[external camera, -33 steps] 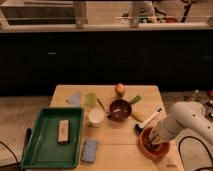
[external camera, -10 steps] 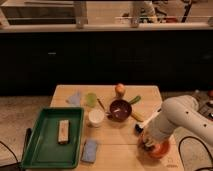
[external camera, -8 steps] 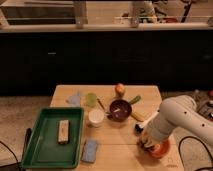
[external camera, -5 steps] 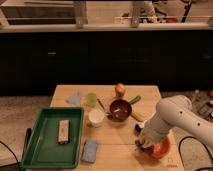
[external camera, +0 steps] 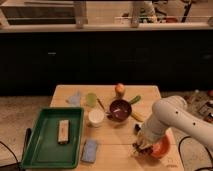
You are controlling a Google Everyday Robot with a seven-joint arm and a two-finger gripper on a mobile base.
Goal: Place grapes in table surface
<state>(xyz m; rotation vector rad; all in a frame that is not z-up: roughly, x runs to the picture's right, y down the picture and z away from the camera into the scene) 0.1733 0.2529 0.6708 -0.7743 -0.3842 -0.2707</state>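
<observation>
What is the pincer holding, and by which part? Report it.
Cannot be told. The pincer is raised above the orange bowl's left rim; anything it grips is hidden.

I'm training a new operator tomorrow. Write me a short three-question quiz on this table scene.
1. True or false: the red-yellow round apple lies in the green plastic tray.
2. Where is the robot's gripper? A) well above the light tan wooden table surface, by the orange-red round bowl B) above the tray C) touching the apple
3. Fill in: the round bowl next to the small white cup is dark ____.
Key: 1 false, the apple sits on the table surface; 2 A; 3 purple.
</observation>
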